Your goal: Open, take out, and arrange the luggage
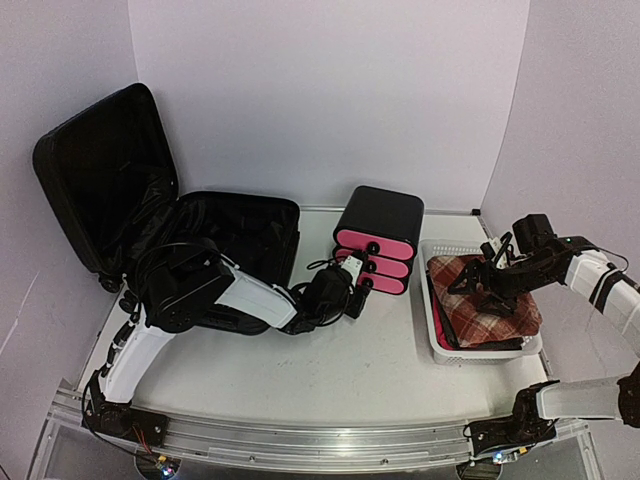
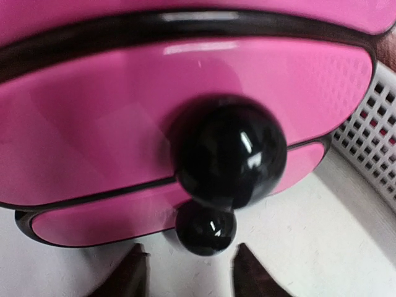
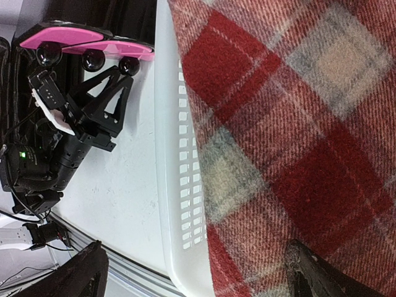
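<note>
Now the luggage [image 1: 100, 170] lies open at the worktop's [image 1: 380, 350] rear left. Left gripper [image 2: 190, 275] stands part-open before the lowest drawer knob [image 2: 206, 230]; right gripper [image 3: 195, 281] gapes over plaid cloth [image 3: 297, 124] in the basket [image 3: 167, 124].

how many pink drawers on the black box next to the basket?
3, stacked in the black box: top drawer, middle drawer, bottom drawer at table level. None appear hidden.

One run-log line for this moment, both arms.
luggage: open, lid up | left gripper: open, flanking lowest drawer knob | right gripper: open above plaid cloth in basket
</note>
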Robot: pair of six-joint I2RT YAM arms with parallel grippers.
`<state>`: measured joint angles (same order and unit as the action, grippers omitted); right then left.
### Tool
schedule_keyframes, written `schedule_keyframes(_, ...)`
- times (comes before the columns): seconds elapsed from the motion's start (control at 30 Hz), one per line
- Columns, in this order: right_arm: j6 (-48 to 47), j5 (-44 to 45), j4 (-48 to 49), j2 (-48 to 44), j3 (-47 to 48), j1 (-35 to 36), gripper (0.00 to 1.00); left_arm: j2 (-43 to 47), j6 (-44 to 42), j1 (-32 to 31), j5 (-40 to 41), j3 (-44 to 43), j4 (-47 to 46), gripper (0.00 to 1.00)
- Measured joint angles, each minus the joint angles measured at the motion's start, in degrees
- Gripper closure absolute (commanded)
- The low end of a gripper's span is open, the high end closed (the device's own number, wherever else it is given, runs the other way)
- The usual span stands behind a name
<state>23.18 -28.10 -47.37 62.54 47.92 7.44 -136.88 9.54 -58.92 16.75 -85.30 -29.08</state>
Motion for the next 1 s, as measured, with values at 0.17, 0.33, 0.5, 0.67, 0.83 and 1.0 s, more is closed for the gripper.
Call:
schedule_keyframes(0.17, 0.0, -0.02, 0.0, 0.0, 0.0, 0.0, 0.02, 0.02, 5.81, 0.04, 1.68, 1.11, 0.04, 0.33)
schedule_keyframes(0.33, 0.0, -0.2, -0.02, -0.2, 0.0, 0.0, 0.02, 0.02, 10.71, 0.07, 3.5, 1.05, 0.02, 0.33)
schedule_keyframes(0.5, 0.0, -0.5, 0.0, -1.05, 0.0, 0.0, 0.02, -0.31, 13.57, -0.02, 4.09, -1.07, 0.0, 0.32)
schedule_keyframes(0.67, 0.0, -0.9, 0.0, -1.68, -0.11, 0.0, 0.02, -0.35, 14.84, -0.02, 4.48, -2.64, -0.15, 0.32)
schedule_keyframes(0.83, 0.0, -1.07, -0.2, -1.95, -0.55, 0.0, 0.02, -1.49, 16.15, -0.17, 4.7, -3.41, -0.48, 0.36)
schedule_keyframes(1.0, 0.0, -1.14, -0.22, -2.01, -0.66, 0.0, 0.02, -2.99, 18.01, -0.2, 4.44, -3.63, -0.98, 0.43)
